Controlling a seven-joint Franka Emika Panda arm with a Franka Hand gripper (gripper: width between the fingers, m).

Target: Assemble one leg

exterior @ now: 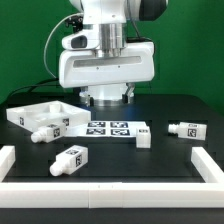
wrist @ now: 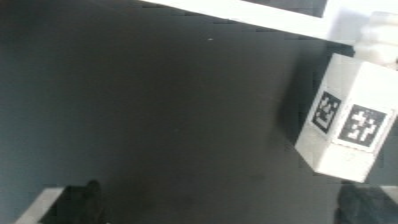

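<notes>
In the wrist view my gripper [wrist: 224, 205] is open, with one dark fingertip [wrist: 71, 205] and the other [wrist: 377, 198] far apart over bare dark table and nothing between them. A chunky white leg [wrist: 347, 125] with two square tags lies just beside one fingertip, untouched. In the exterior view the gripper [exterior: 105, 98] hangs low at the back middle of the table, its fingers showing below the hand. Four tagged legs lie loose: one [exterior: 50, 130] by the panel, one [exterior: 70, 158] at the front, one by the marker board, one [exterior: 187, 128] at the exterior view's right.
The large white square panel [exterior: 45, 112] lies at the exterior view's left. The marker board [exterior: 108, 129] lies in the middle, with a tagged leg at its end. White rails [exterior: 110, 193] border the table; none shows in the wrist view [wrist: 249, 15].
</notes>
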